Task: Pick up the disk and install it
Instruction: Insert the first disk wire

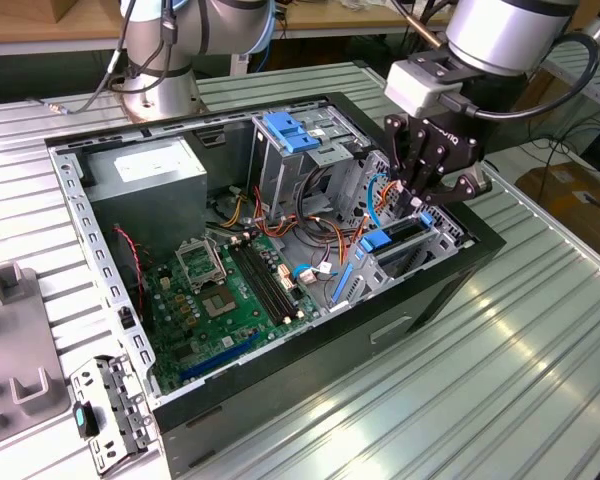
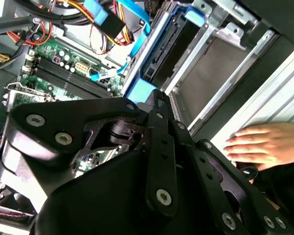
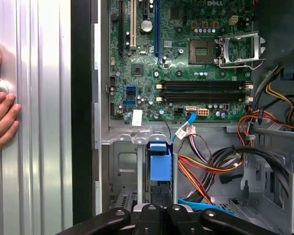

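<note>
The arm point(image 1: 505, 35) stands on its base point(image 1: 160, 95) at the exterior view's left, and its silver last joint enters from the upper right. Under it sits the pale wrist block point(image 1: 420, 85). The black gripper point(image 1: 427, 198) hangs from this, pointing down, seemingly leaning slightly toward the exterior view's left. Its dark links point(image 3: 159, 215) show in both wrist views.

Bright, even overhead lighting. Glare streaks run across the ribbed counter point(image 1: 520, 340) toward the exterior view's right. The computer case point(image 1: 280, 385) interior is shaded; the motherboard point(image 3: 186, 73) is evenly lit in the first wrist view.
</note>
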